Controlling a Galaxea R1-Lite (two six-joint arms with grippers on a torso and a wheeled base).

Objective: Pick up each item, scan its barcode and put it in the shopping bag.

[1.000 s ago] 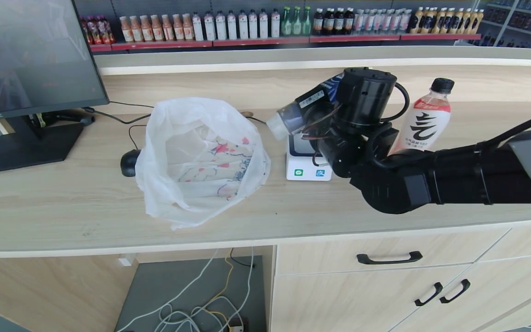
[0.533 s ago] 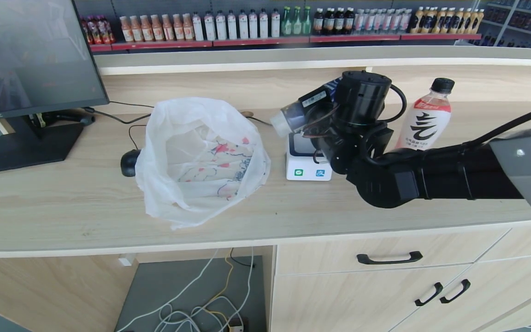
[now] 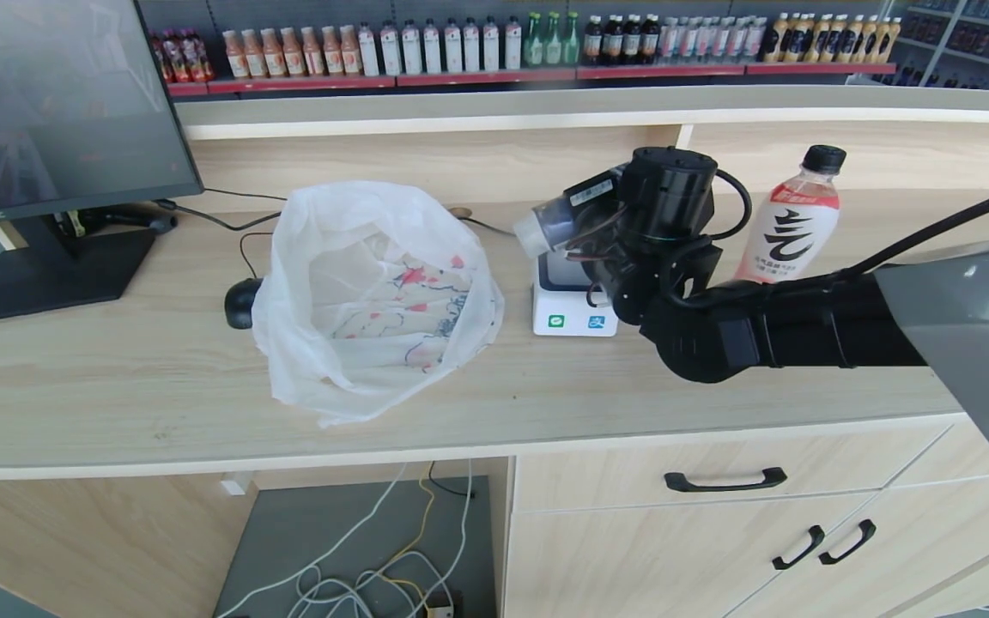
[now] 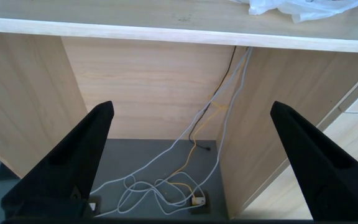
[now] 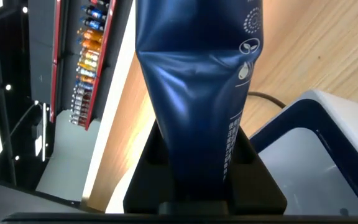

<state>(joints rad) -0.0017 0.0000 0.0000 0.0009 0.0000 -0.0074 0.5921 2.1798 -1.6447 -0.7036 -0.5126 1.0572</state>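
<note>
**Holding a tube over the scanner**

Right gripper (image 3: 608, 213) sits over the middle of the counter (image 3: 160, 378), its jaws closed on a dark blue tube (image 3: 576, 206). The tube lies tilted, with its pale cap end pointing left toward the bag (image 3: 374, 300) and a barcode label on its upper face. In the right wrist view the tube (image 5: 197, 81) runs out from between the fingers (image 5: 253, 174), with the window of the scanner (image 5: 316, 143) just beside it. The scanner (image 3: 565, 313), a small white box, stands on the counter just right of the bag; the arm and tube cover its far part, so contact between tube and scanner cannot be judged.

The bag is white, thin and open at the top, with printed packaging visible inside. A black mouse (image 3: 241, 302) lies against its left side. A monitor (image 3: 57, 103) stands at the far left, its cables trailing along the far edge. A pink-labelled bottle (image 3: 789, 223) stands upright at the far right, partly behind the arm. Shelves of bottles (image 3: 494, 43) line the far wall.

Left gripper (image 4: 191, 107) hangs just above counter level, jaws spread wide and holding nothing, above loose cables (image 4: 185, 180) on the floor.
</note>
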